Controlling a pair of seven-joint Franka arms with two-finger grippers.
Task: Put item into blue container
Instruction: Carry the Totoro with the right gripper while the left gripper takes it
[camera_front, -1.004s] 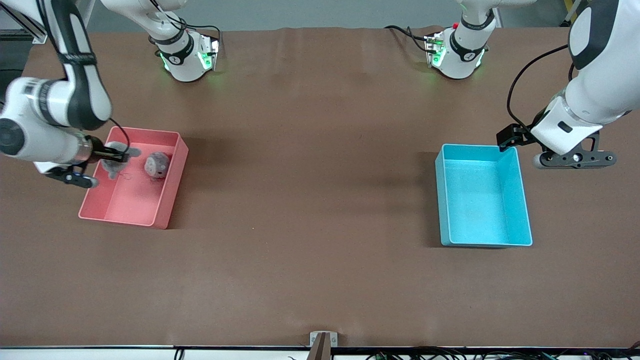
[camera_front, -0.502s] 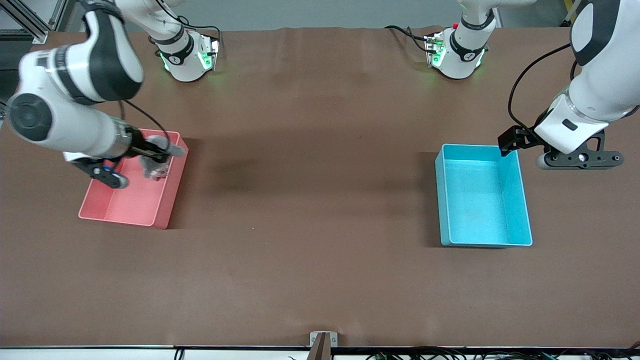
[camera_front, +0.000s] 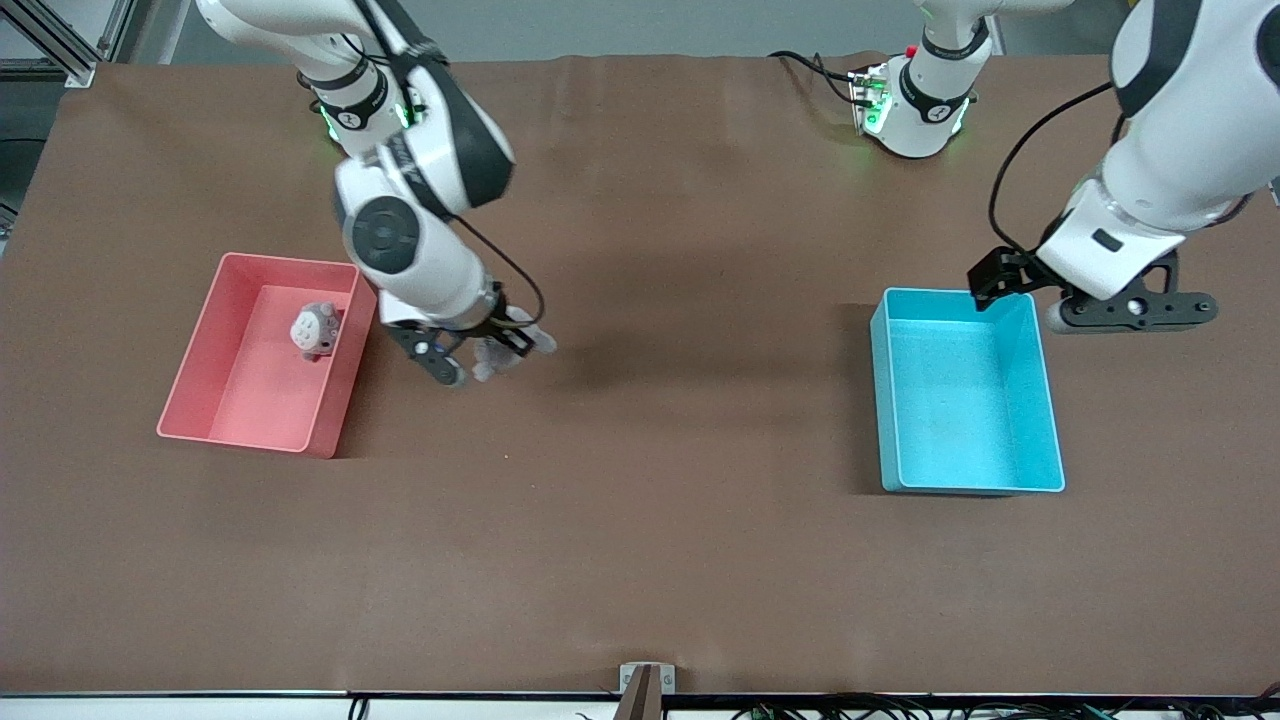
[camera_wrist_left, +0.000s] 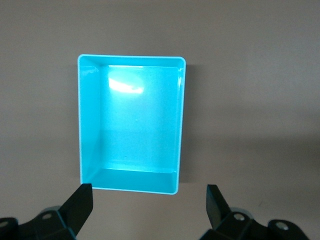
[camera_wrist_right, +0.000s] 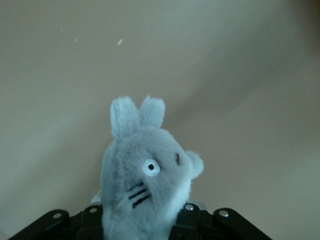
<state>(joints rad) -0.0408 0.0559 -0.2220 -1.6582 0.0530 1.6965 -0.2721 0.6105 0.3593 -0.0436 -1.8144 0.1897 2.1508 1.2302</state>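
The item is a grey plush toy (camera_front: 508, 348) with two ears and a white eye (camera_wrist_right: 145, 170). My right gripper (camera_front: 487, 352) is shut on its lower body and holds it in the air over bare table, just past the pink bin toward the left arm's end. The blue container (camera_front: 881, 400) is a cyan bin with nothing in it (camera_wrist_left: 89, 125), at the left arm's end of the table. My left gripper (camera_front: 1135, 312) hangs open over that bin's edge farthest from the front camera, with nothing between its fingers (camera_wrist_left: 149, 202).
A pink bin (camera_front: 200, 395) sits at the right arm's end with a second small grey plush (camera_front: 314, 330) inside. Brown table stretches between the two bins. The arms' bases (camera_front: 370, 120) stand along the table's edge farthest from the front camera.
My right arm has lifted the grey plush out of the pink bin and swung it toward the left arm's end. The left gripper drifted slightly toward the blue container.
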